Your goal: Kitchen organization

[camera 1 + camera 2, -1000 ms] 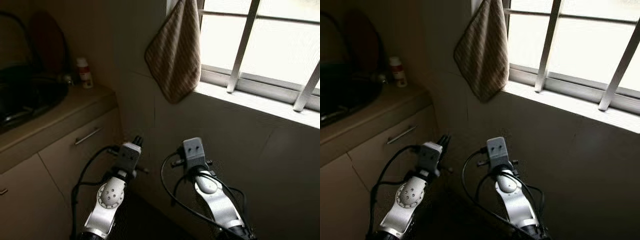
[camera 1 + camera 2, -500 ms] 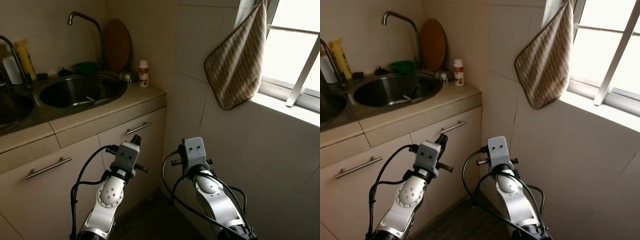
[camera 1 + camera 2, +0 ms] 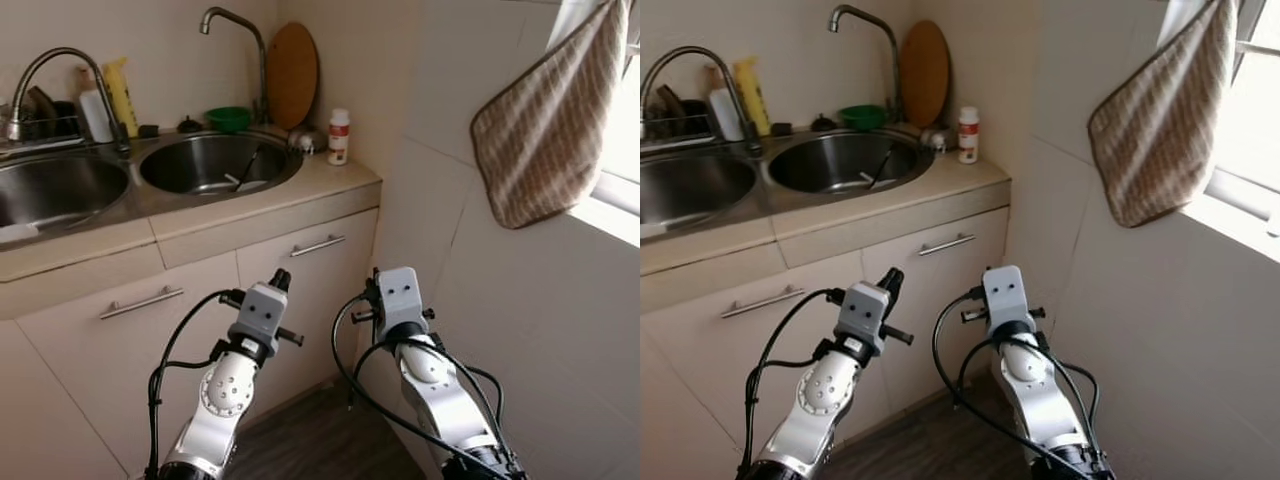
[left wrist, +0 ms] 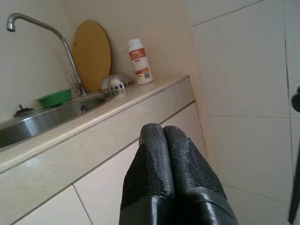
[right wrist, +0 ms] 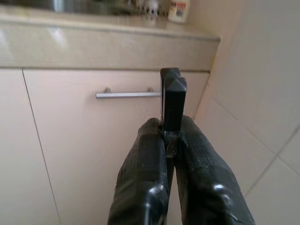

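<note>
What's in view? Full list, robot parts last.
sinks: two, steel, set in the counter
taps: two, steel, behind the sinks
cutting board: one, brown, round, leaning on the wall behind the right sink
bottle: one, white with red label, counter corner
green bowl: one, behind the right sink
yellow bottle: one, by the wall
cabinet handles: two, silver, below the counter
cloth: one, brown striped, hanging by the window
left claw: black, shut, low before the cabinets
right claw: black, shut on a black piece
</note>
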Tool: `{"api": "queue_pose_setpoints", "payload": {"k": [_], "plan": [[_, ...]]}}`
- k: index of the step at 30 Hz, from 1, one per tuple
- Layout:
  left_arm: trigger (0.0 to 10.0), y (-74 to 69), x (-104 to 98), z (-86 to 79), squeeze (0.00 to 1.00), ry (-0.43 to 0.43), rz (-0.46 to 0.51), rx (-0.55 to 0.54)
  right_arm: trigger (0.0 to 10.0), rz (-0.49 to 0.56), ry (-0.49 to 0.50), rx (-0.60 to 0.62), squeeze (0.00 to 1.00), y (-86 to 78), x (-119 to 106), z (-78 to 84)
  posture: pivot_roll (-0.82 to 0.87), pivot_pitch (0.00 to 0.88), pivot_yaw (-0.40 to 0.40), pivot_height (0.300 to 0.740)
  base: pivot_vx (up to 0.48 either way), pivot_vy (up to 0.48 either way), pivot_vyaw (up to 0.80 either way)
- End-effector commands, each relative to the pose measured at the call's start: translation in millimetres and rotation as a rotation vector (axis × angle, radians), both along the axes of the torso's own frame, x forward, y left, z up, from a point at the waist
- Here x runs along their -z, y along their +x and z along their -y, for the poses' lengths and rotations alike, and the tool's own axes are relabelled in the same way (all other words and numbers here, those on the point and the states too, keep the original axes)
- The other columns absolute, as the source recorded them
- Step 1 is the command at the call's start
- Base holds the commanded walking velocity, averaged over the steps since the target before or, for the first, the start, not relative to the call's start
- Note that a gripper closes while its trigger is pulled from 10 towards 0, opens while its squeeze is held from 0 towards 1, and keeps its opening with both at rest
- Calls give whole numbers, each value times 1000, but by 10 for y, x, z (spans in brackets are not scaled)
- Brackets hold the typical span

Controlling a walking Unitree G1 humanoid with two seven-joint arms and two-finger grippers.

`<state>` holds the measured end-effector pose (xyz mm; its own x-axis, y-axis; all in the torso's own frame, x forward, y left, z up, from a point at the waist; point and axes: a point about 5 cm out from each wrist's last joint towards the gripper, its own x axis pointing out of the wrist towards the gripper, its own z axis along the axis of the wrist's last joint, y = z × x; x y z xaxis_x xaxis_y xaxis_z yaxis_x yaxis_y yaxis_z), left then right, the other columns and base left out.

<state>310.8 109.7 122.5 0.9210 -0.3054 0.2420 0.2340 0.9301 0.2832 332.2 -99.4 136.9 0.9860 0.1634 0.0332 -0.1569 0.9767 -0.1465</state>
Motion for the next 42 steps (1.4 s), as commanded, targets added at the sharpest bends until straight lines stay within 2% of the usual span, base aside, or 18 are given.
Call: {"api": "queue_pose_setpoints", "payload": {"k": [1,13,24,31,42], "plan": [[10000,-1,-18,24,0,9,12,6,10000,68,32,8,0,28,-142,21,47,0,-18,740,0,0,800],[10000,8,-51,14,0,4,31,1,10000,202,64,3,0,6,-322,40,47,0,-14,740,0,0,800],[10000,7,-58,2,0,6,34,-4,10000,235,65,5,0,-17,-335,33,48,0,-14,740,0,0,800],[10000,4,-87,-16,0,-4,51,-9,10000,244,97,35,0,-1,-355,89,48,0,-14,740,0,0,0],[10000,42,-231,-20,0,-20,98,-20,10000,391,139,43,0,22,-690,143,52,0,-15,740,283,0,158]]}}
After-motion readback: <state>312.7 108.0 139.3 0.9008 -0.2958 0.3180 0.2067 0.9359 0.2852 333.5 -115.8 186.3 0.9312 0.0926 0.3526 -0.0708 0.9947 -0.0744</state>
